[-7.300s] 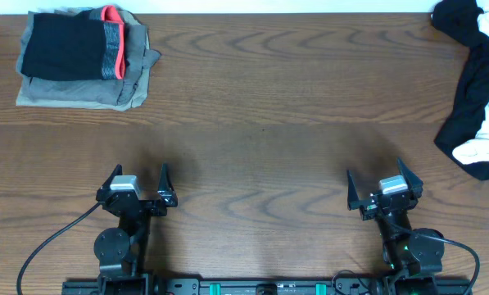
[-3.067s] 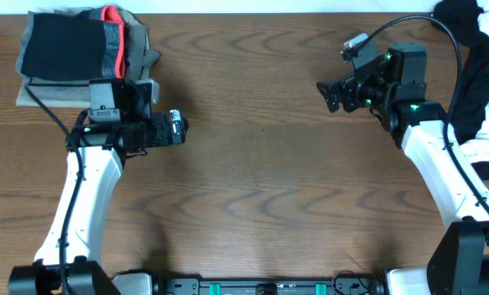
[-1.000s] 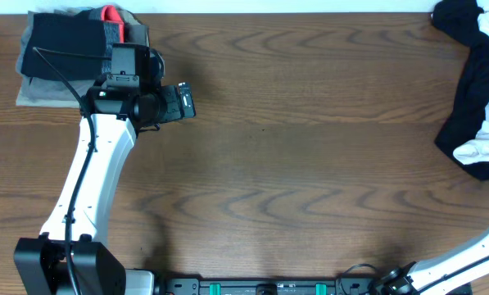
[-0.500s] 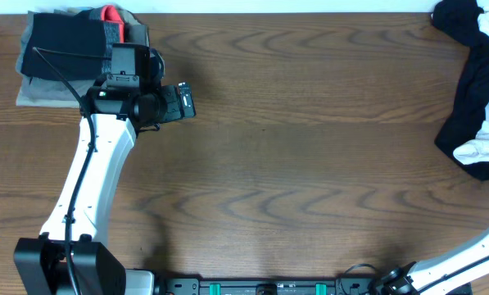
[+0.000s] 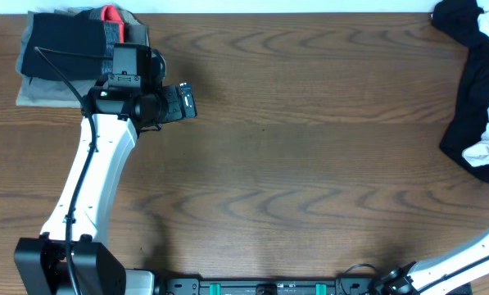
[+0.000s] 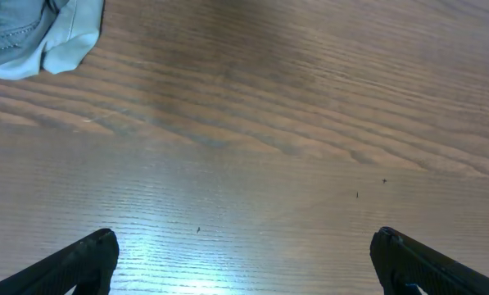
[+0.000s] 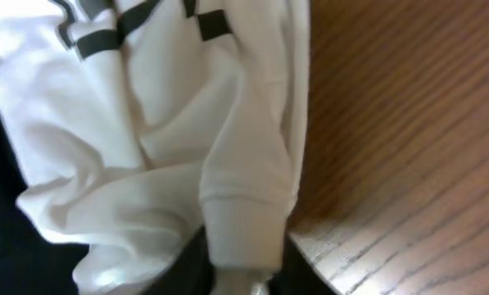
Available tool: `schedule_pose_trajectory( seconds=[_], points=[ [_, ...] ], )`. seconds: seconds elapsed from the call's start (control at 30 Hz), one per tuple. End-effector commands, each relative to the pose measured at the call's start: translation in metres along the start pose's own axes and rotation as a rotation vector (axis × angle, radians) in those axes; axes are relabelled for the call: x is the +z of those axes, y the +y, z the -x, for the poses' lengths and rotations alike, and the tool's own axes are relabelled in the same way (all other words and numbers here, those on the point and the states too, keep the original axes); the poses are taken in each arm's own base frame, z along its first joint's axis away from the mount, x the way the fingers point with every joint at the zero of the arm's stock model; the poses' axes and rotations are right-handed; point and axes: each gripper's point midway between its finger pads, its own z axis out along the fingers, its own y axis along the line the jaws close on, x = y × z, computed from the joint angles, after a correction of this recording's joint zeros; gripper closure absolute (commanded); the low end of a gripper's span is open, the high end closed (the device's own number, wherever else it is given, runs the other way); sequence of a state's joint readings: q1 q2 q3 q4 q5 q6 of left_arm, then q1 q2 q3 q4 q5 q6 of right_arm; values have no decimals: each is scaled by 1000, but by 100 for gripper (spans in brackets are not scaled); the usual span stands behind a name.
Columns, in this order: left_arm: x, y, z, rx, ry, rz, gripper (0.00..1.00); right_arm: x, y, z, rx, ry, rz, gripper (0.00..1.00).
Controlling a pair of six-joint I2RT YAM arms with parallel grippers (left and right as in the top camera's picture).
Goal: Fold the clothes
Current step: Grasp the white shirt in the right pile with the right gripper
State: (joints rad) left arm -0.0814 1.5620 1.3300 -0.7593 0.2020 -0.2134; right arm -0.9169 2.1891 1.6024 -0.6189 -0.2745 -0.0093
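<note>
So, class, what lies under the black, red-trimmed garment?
A folded grey garment lies under the black garment, showing at its near and left edges. The left arm covers the stack's right side; anything between the layers is hidden.

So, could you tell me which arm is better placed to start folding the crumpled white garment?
Right: the right gripper pinches the white fabric garment; the left gripper hangs open over the brown wooden table.
</note>
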Motion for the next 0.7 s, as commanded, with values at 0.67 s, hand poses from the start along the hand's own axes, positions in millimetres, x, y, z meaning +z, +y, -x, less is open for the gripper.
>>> schedule_pose_trajectory(
  seconds=[0.67],
  points=[
    [0, 0, 4, -6, -5, 9, 1, -336, 201, 120, -310, -655, 260, 99]
  ],
)
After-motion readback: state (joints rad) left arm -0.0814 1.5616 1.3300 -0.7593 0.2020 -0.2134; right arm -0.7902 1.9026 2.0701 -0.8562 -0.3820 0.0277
